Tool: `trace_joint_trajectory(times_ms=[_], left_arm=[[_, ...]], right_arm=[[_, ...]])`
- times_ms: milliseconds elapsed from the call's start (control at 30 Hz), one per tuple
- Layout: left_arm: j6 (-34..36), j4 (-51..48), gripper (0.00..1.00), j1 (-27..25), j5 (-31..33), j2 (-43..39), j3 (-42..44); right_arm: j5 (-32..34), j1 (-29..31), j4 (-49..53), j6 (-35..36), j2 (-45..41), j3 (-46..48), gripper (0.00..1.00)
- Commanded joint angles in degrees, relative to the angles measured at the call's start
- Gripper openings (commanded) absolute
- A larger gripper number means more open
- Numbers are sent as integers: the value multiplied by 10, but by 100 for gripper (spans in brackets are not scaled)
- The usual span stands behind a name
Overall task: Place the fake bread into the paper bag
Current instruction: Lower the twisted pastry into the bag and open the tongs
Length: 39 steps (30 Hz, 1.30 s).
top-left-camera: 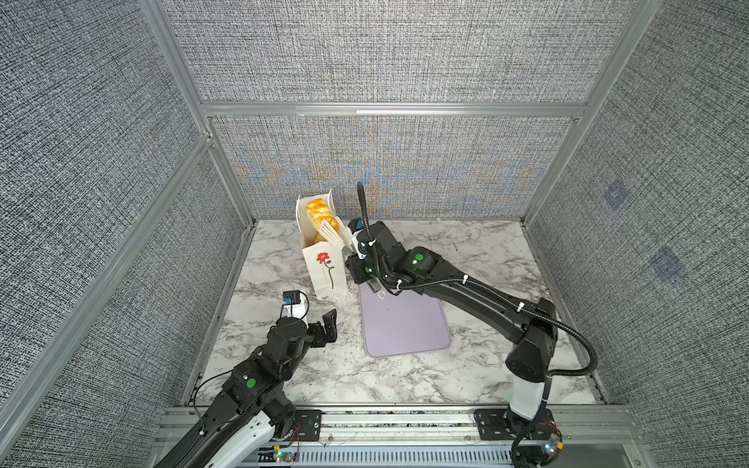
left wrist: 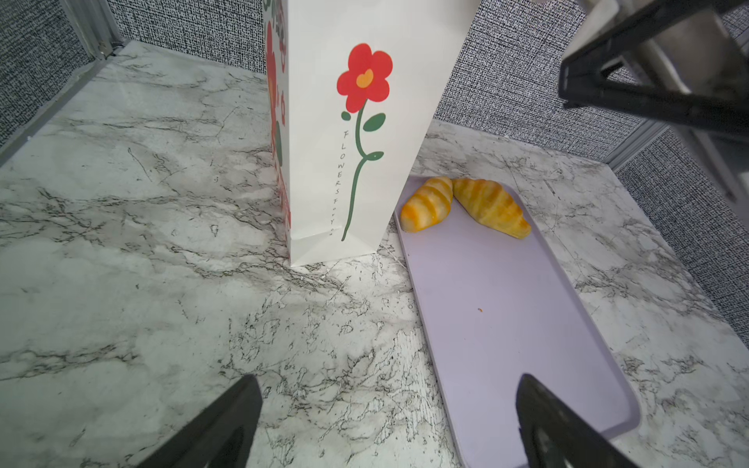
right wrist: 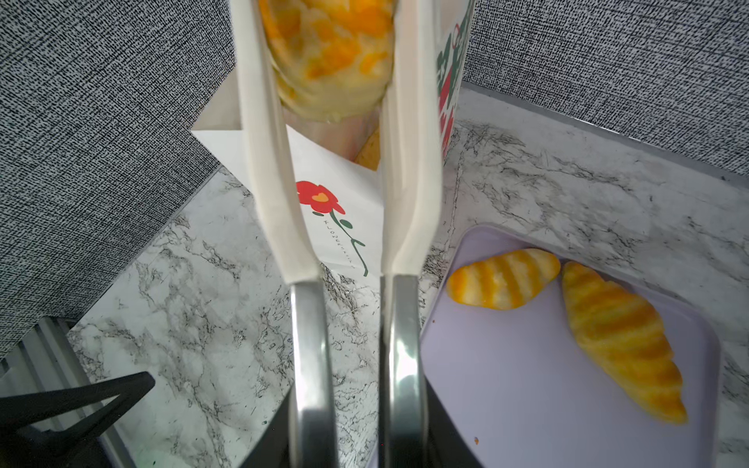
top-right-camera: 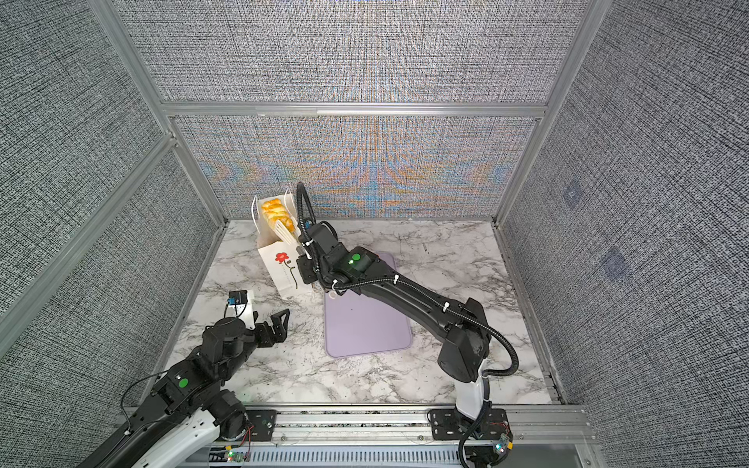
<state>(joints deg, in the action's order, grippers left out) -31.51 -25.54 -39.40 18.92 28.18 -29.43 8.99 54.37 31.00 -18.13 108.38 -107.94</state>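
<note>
The right end effector [top-left-camera: 358, 261] is clamped on tongs [right wrist: 308, 324] that pinch a braided roll [right wrist: 328, 60] just ahead, at the mouth of the paper bag [top-left-camera: 324, 271]. A skewed release could snag the rim and tip the bag. The left end effector [left wrist: 385, 389], jaws apart, isn't bracing it. Two croissants [right wrist: 502, 279] wait beside, on the tray [left wrist: 506, 324].

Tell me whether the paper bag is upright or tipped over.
Upright. The paper bag stands on its flat base on the marble table, its open mouth facing up in both top views.

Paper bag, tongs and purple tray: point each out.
paper bag [left wrist: 320, 162], left wrist view, white front panel
tongs [right wrist: 265, 162], right wrist view, one white blade
purple tray [top-left-camera: 405, 324], in a top view, bare middle
</note>
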Motion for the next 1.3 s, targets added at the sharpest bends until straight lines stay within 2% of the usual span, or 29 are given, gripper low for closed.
trace_joint_trajectory(times_ms=[0, 400, 600, 800, 1000, 1267], left_arm=[[2, 2, 100, 0, 1, -1, 3], [0, 4, 100, 0, -3, -1, 8], [0, 4, 99, 0, -2, -1, 8], [-1, -1, 99, 0, -2, 12, 1], [0, -3, 99, 0, -3, 13, -4], [-8, 31, 99, 0, -29, 4, 17]], right_arm=[[2, 0, -7, -4, 0, -12, 34], [3, -6, 25, -4, 57, -92, 37], [7, -8, 33, -3, 72, -114, 50], [12, -10, 41, 5, 66, -118, 56], [17, -7, 45, 19, 29, -93, 56], [48, 0, 41, 45, -88, 27, 56]])
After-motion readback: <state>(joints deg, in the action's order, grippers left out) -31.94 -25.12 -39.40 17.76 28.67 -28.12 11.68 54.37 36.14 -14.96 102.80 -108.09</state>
